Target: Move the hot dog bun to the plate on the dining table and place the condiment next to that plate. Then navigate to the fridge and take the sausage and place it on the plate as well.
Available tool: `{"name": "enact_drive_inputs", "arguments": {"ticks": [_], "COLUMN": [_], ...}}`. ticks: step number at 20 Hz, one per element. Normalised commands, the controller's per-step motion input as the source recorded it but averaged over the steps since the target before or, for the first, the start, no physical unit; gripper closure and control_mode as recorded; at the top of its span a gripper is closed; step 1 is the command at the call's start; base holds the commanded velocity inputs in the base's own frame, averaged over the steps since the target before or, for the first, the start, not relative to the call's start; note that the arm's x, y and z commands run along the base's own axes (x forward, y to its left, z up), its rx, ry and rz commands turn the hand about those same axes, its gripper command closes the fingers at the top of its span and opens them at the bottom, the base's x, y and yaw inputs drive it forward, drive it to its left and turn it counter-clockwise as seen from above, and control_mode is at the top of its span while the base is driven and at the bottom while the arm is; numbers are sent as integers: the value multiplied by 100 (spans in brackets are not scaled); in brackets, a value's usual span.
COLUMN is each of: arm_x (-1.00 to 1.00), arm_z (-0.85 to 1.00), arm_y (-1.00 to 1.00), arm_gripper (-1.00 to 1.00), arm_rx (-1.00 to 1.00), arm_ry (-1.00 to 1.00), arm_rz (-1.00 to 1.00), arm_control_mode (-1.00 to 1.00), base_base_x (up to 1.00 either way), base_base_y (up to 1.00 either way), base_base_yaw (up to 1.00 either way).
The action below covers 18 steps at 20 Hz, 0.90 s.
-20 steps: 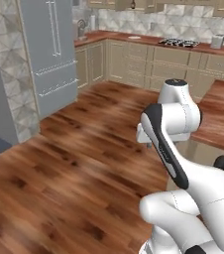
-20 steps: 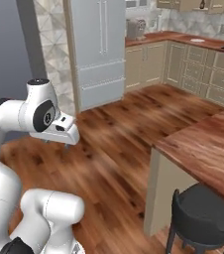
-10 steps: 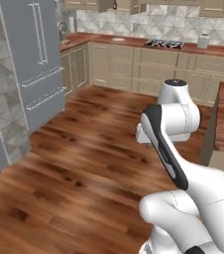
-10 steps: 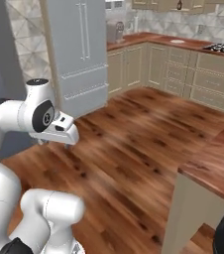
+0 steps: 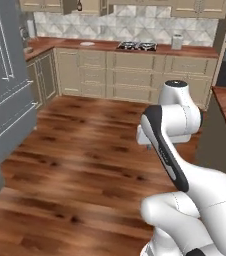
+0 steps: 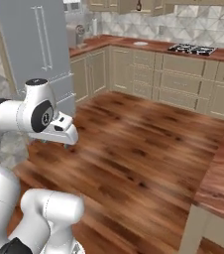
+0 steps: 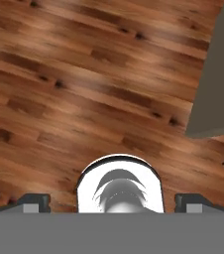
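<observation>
The big grey fridge (image 6: 32, 54) stands shut at the left end of the worktop (image 6: 148, 45), across the wood floor (image 5: 85, 165). The arm is tucked in, likely for driving there. The gripper (image 7: 113, 202) points down; its fingers (image 7: 34, 202) are wide apart, holding nothing.

Base has turned — fridge (image 5: 7, 95) slid leftward; counter cabinets (image 5: 130, 75) now ahead.

A home kitchen: the tall silver-grey fridge (image 6: 34, 42) with long bar handles stands at nine o'clock, beige panelled base cabinets (image 5: 135, 75) under a reddish-brown wood surface (image 6: 148, 45) at twelve, a black gas hob (image 5: 136, 46), grey-white patterned wall tiles (image 5: 135, 27), glossy wood-plank floor (image 5: 85, 155).
</observation>
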Motion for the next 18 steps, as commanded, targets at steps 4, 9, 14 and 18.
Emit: {"name": "enact_drive_inputs", "arguments": {"ticks": [4,9,14,18], "arm_x": [0,0,0,0], "arm_z": [0,0,0,0], "arm_y": [0,0,0,0], "arm_gripper": [-100,-100,-100,-100], "arm_rx": [0,0,0,0], "arm_ry": [0,0,0,0], "arm_rz": [0,0,0,0], "arm_control_mode": [100,100,100,100], "base_base_x": [100,98,99,98], "base_base_y": [40,54,65,73], "base_base_yaw": [-40,-38,-31,-25]}}
